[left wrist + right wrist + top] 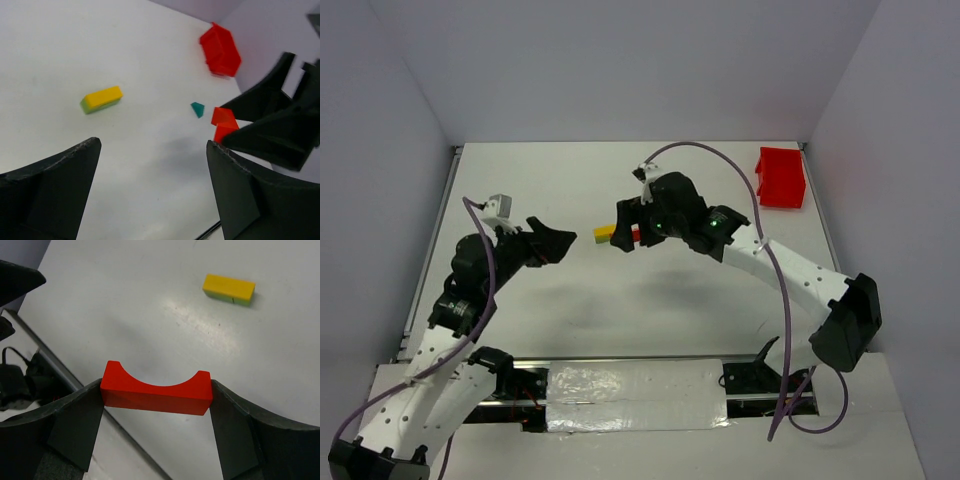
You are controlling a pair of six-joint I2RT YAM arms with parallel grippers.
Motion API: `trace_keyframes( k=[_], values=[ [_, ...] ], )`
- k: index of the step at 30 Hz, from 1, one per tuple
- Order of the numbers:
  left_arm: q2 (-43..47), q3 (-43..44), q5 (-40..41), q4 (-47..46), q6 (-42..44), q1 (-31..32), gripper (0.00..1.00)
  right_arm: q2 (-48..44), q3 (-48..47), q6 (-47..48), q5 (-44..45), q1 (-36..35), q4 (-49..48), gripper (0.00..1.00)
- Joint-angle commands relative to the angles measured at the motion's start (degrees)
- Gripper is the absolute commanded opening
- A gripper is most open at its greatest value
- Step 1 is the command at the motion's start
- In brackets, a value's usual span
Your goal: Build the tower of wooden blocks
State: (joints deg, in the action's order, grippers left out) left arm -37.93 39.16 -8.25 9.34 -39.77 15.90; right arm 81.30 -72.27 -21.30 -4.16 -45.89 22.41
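Near the tabletop (pixel 620 310) centre, the yellow-green stack (pixel 101 98) lay alone, the teal wedge (pixel 198 109) apart; the yellow block was stacked on the green one. The right gripper (pixel 156 400) was clamped on the red arch block (pixel 150 390); the left gripper (pixel 153 144) stood apart, empty. Tower judged barely begun.

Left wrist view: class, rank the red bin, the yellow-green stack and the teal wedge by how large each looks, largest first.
1. red bin, though it lies farthest from the camera
2. yellow-green stack
3. teal wedge, clearly the smallest
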Motion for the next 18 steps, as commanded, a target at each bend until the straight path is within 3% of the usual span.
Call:
trace_keyframes(
  k=[1,6,8,9,10,13,16,18],
  values=[
    [4.16,-8.46,-10.99,-25.38,4.87,0.1,0.99,-1.76,-5.33,-1.21,-10.31,4.57,9.91,0.0],
    [4.63,-19.62,-10.91,-50.94,11.36,2.63,0.99,6.91,-18.76,3.71,-15.1,9.94,28.33,0.0],
    [1.64,-20.96,-9.07,-54.86,19.58,8.51,0.99,10.09,-25.16,5.12,-14.73,9.85,33.29,0.0],
    [0.42,-19.92,-8.02,-53.83,22.95,11.14,0.99,11.07,-26.42,5.65,-15.52,9.94,35.92,0.0],
    [-1.51,-18.95,-4.53,-52.25,29.59,17.87,0.97,11.69,-27.21,6.0,-15.78,9.94,36.64,0.0],
    [-4.6,-15.87,4.01,-47.86,37.46,30.36,0.97,9.59,-26.87,5.3,-14.12,9.85,36.82,0.0],
    [-6.01,-15.51,10.96,-48.27,44.68,35.5,0.98,9.06,-27.05,5.65,-12.37,8.46,39.01,0.0],
    [-7.58,-15.25,11.16,-49.15,45.22,35.78,0.98,8.97,-26.52,6.27,-11.31,7.05,40.25,0.0]
  ],
)
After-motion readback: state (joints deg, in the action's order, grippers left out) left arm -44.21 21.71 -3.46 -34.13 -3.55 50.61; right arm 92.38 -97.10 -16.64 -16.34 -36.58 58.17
